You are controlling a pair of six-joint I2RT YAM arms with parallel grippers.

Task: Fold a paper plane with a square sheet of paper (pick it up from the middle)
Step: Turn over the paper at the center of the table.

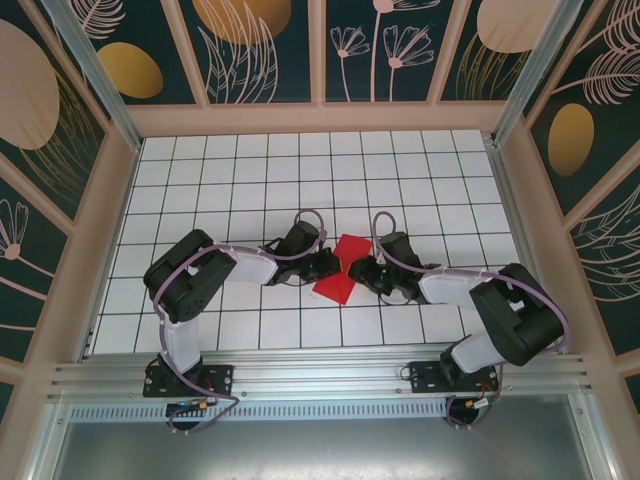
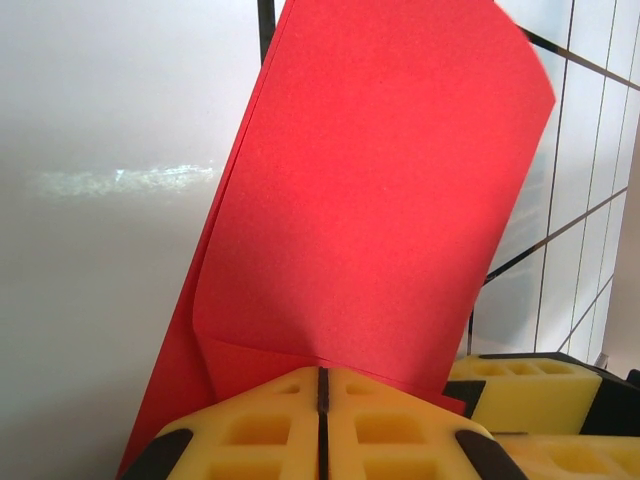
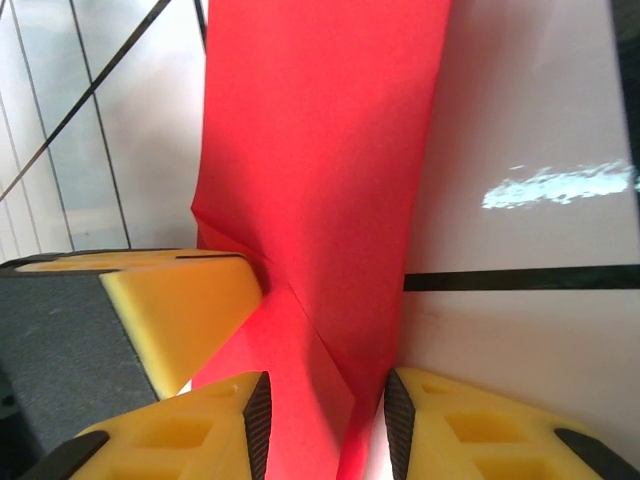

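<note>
status: square sheet of paper [image 1: 336, 287] [image 2: 380, 200] [image 3: 320, 150] sits mid-bench [image 1: 250, 160] on the white grid, between my two wrists. It's folded, not a flat square. In the top view it reads as two red panels meeting at a crease, one toward the near edge and one toward the back wall.

left fingers [image 1: 327, 266] [image 2: 320, 400]: closed, yellow pads meeting at the seam, clamped on the sheet's left side, about midway along. In the left wrist view the sheet rises out of the pads and leans right. Two layers show along its left edge, and there's a soft bend just above the pads.

right fingers [image 1: 362, 272] [image 3: 325, 430]: partway apart, not clamping anything. In the right wrist view the red strip runs through the gap between the two pads and also passes under the pad on that view's left. Can't tell if the pads touch the paper.

Both sets of fingers are at the same spot on the sheet. In the left wrist view a right pad [image 2: 520, 385] sits just beside my closed left pads. In the right wrist view a left pad [image 3: 180, 300] lies against the sheet's edge.
</note>
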